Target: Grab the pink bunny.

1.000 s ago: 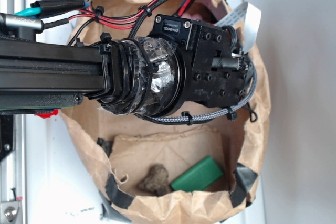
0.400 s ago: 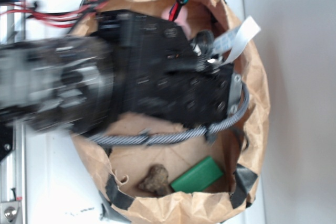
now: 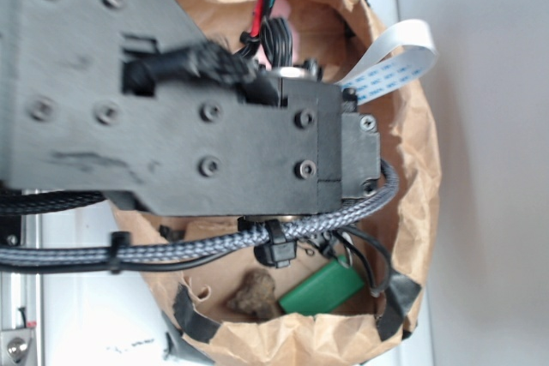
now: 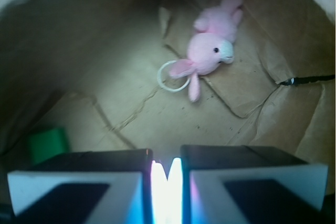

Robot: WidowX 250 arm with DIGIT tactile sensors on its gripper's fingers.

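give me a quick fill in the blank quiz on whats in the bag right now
1. The pink bunny lies on the floor of a brown ____ bag.
2. A thin white cord ____ sits next to the bunny's ears.
3. The rectangular block beside the brown lumpy object is ____ in colour.
4. In the wrist view, the tool is ____ touching the bunny.

Missing words: paper; loop; green; not

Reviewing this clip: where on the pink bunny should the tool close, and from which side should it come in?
Probably the rounded head and body of the pink bunny, taken from straight above. It lies flat on the paper bag's floor, so its sides offer little; the ears and thin white cord loop are too slim and floppy. The tool is nearly shut and must open first.
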